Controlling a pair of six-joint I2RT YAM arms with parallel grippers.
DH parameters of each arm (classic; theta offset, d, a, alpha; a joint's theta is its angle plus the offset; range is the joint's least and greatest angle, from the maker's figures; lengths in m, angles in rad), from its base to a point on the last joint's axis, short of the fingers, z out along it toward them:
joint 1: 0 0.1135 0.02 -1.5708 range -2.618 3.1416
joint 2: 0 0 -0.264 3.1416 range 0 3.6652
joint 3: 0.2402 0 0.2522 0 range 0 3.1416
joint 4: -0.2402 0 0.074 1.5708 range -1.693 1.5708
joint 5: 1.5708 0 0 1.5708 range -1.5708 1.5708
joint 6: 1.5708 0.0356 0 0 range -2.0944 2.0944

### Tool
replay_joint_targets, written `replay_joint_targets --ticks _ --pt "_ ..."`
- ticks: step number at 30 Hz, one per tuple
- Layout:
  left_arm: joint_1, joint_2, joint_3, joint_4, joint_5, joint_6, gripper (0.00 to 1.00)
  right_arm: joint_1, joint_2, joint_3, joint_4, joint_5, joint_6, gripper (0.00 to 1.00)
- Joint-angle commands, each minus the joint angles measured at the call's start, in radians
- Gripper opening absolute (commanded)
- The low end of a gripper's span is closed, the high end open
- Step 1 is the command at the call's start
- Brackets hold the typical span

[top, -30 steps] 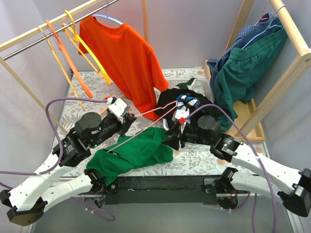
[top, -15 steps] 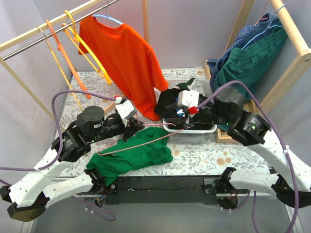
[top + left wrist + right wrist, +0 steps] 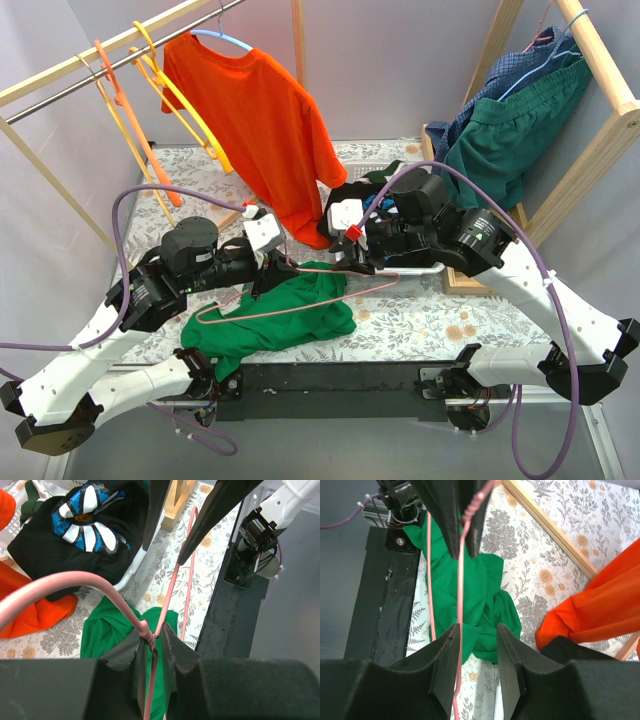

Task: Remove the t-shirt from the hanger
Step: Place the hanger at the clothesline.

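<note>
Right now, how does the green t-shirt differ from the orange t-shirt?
Colour: the green t-shirt is dark green, the orange t-shirt bright orange.
Pose: the green t-shirt lies crumpled; the orange t-shirt hangs down, spread out.
Support: the green t-shirt rests on the table; the orange t-shirt is on a blue hanger on the rail.
Neither shows any print.
</note>
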Motion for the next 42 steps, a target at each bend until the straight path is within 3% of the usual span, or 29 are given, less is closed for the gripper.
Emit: replay_joint_targets --ticks 1,14,23,27,29,33,34,37,42 --pt "0.006 0.006 0.031 -0.003 0.012 0.011 0.00 0.005 0.000 0.053 -0.009 -0.067 -0.011 0.42" --pt "0.006 0.008 0.020 0.022 0.005 0.006 0.00 0.017 0.061 0.028 0.010 -0.125 0.015 0.46" --pt "0.006 -0.012 0.008 0.043 0.004 0.003 0.00 0.054 0.118 0.039 0.010 -0.115 0.047 0.26" --pt "0.006 -0.035 -0.003 0.052 -0.025 -0.012 0.00 0.063 0.106 0.021 0.031 -0.090 0.075 0.02" --pt "0.006 -0.049 -0.014 0.049 -0.071 -0.024 0.00 0.065 0.071 -0.019 0.071 -0.055 0.092 0.01" --pt "0.006 -0.127 -0.048 0.020 -0.137 -0.069 0.43 0.063 -0.001 -0.087 0.126 0.002 0.124 0.01" --pt "0.006 -0.147 -0.055 0.008 -0.156 -0.076 0.64 0.063 -0.021 -0.099 0.130 0.014 0.125 0.01" --pt "0.006 -0.216 -0.080 -0.006 -0.226 -0.115 0.80 0.063 -0.046 -0.128 0.131 0.054 0.135 0.01" --pt "0.006 -0.300 -0.083 0.006 -0.362 -0.156 0.87 0.063 -0.072 -0.184 0.142 0.091 0.151 0.01"
